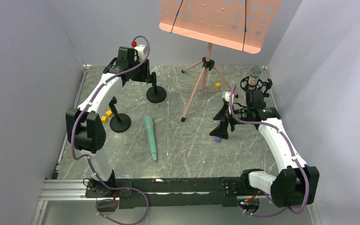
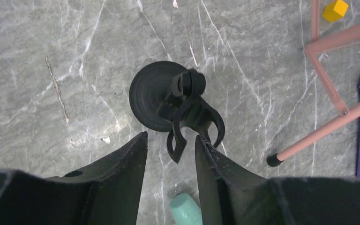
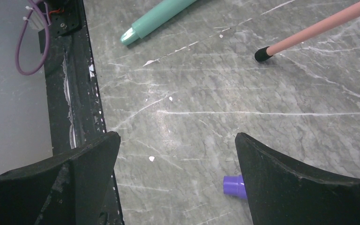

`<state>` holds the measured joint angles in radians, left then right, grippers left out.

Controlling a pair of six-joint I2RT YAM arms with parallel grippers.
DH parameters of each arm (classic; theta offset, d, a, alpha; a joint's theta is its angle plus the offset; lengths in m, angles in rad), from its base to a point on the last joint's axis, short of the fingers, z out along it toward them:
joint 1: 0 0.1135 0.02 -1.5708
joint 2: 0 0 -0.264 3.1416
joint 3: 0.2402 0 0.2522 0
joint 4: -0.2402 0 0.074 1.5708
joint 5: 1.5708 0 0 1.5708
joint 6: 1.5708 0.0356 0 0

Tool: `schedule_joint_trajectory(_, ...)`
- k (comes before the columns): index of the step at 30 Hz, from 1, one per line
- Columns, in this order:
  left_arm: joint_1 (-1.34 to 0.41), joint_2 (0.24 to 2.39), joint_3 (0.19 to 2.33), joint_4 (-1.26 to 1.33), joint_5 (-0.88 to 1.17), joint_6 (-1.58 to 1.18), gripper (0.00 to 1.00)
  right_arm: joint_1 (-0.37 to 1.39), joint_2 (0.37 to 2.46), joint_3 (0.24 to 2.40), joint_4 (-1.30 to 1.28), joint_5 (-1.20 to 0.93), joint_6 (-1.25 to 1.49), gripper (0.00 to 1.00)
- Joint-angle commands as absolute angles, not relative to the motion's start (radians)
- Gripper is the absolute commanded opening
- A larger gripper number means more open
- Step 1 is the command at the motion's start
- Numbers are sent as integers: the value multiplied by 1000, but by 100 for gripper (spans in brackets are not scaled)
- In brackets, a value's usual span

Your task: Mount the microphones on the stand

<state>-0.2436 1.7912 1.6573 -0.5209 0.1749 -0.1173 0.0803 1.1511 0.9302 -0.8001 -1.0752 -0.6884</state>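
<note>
From above, the mint green microphone [image 1: 151, 137] lies flat on the desk [image 1: 178, 154], between the two arms. The silver microphone [image 1: 255, 74] already stands upright at the far right.

In the left wrist view, the left gripper [image 2: 171, 136] has its jaws spread on either side of the black stand's clip [image 2: 194, 124].

In the right wrist view, the right gripper [image 3: 177, 136] has its jaws wide apart, and the purple microphone [image 3: 234, 185] is just beside one finger.

These sticks look light, stiff and smooth, so I think you should take hold at the middle of the barrel.
</note>
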Motion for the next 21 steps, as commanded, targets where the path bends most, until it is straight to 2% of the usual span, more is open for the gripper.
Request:
schedule_joint_trajectory(1,-255,1840,1745,-516,161,-94,45,84,1148,939,-795,-1085,-710,100)
schedule_joint_trajectory(5,-273,1869,1772,-527,126,-72,30,84,1157,941,-802,-1083,-717,100)
schedule_joint_trajectory(9,-296,1876,1787,-527,104,-41,3,84,1163,945,-808,-1083,-725,100)
schedule_joint_trajectory(10,-300,1870,1786,-526,110,-31,0,84,1164,945,-811,-1083,-727,100)
schedule_joint_trajectory(16,-310,1777,1752,-483,140,25,0,83,1163,945,-814,-1081,-731,100)
schedule_joint_trajectory(21,-311,1656,1698,-454,267,40,0,83,1165,946,-816,-1082,-733,100)
